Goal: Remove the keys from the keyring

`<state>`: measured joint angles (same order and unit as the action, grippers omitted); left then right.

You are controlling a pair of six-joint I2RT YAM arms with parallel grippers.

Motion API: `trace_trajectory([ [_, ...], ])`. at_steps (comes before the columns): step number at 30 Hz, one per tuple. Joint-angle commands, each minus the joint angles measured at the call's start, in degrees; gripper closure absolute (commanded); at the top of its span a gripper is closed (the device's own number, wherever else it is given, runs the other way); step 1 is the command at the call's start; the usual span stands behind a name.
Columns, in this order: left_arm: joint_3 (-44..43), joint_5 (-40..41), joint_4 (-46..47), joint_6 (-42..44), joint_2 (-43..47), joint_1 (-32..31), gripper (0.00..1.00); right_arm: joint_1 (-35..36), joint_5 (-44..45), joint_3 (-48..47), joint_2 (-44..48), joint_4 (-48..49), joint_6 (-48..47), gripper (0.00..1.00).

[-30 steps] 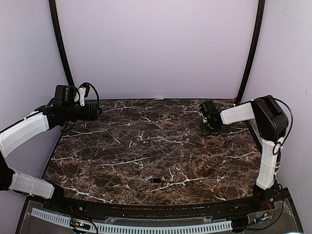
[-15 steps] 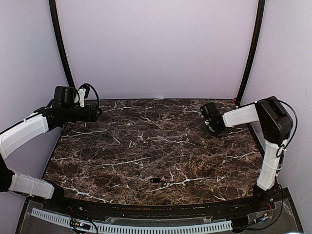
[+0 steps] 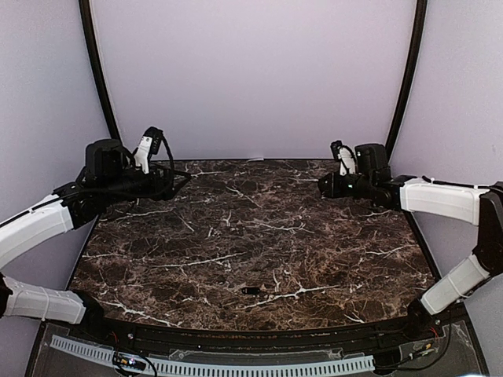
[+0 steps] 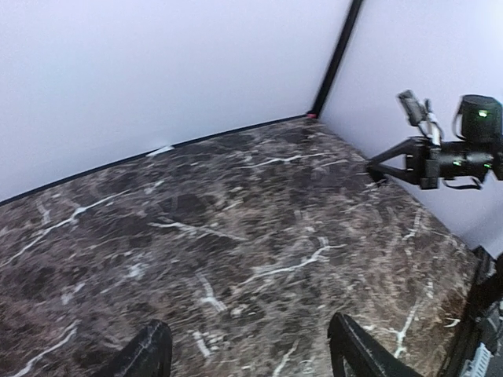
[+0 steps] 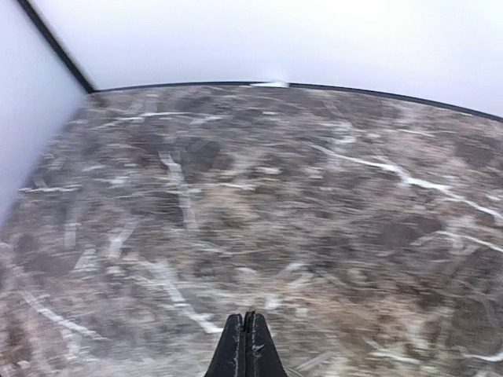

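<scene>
Veined marble table (image 3: 196,236), dark oblong keys (image 3: 251,290)

Dark marble table (image 3: 236,228), pale walls (image 3: 251,78), black corner posts (image 3: 96,71)

Keys (image 3: 251,291) nr counter's (image 3: 354,259) near edge: too small to tell apart. Right wrist view blurred. Left pincer (image 4: 250,349): fingers (image 4: 149,353) cut off at btm.

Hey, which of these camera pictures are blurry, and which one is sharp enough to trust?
Right wrist view: dark brown white-veined marble tabletop smeared throughout, only the shut right tool crisp. Left wrist view: milder softness. Top external view: sharp, evenly lit, tiny dark oblong key piece readable.
</scene>
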<state>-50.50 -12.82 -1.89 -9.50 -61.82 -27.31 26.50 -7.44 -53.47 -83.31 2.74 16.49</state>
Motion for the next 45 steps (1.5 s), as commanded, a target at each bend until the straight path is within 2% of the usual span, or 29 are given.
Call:
trace_trajectory([
  [1,2.9,-2.9,12.8,-5.0,0.2,-9.3,0.3,0.3,-19.7,2.7,3.3,12.6,11.2,1.0],
  [5,4.8,-3.5,25.9,-7.1,-2.4,-16.6,0.3,1.6,-25.6,3.8,6.0,20.9,18.2,1.0],
  [8,4.8,-3.4,33.1,-6.5,-6.1,-20.8,0.31,3.2,-26.2,3.7,7.5,23.2,21.0,1.0],
  [11,3.4,-3.6,37.3,-5.5,-10.3,-23.7,0.37,5.3,-25.7,4.3,8.9,27.3,23.6,1.0],
  [17,-0.7,-1.8,40.3,-4.1,-17.2,-26.1,0.46,10.6,-21.6,4.5,10.1,32.4,25.1,1.0],
  [24,-2.3,-2.2,42.8,-3.4,-19.6,-26.3,0.59,13.7,-21.5,2.8,7.9,36.6,26.7,1.0],
  [29,-2.8,-2.8,44.0,-2.8,-20.5,-26.4,0.6,15.0,-23.3,0.9,5.6,38.9,27.6,1.0],
  [33,-2.9,-2.1,44.3,-3.1,-20.6,-26.3,0.53,15.4,-26.0,-0.2,3.7,42.6,29.7,1.0],
  [38,-2.2,-1.0,44.0,-3.9,-20.3,-26.3,0.49,15.9,-26.4,-0.6,2.9,44.2,30.2,1.0],
  [41,-1.3,-2.7,46.6,-4.6,-20.2,-26.3,0.49,16.1,-25.8,-0.8,3.0,43.3,29.4,1.0],
  [45,-2.6,-2.6,45.0,-4.3,-20.8,-26.5,0.56,16.7,-23.5,-0.7,3.9,41.6,27.9,1.0],
])
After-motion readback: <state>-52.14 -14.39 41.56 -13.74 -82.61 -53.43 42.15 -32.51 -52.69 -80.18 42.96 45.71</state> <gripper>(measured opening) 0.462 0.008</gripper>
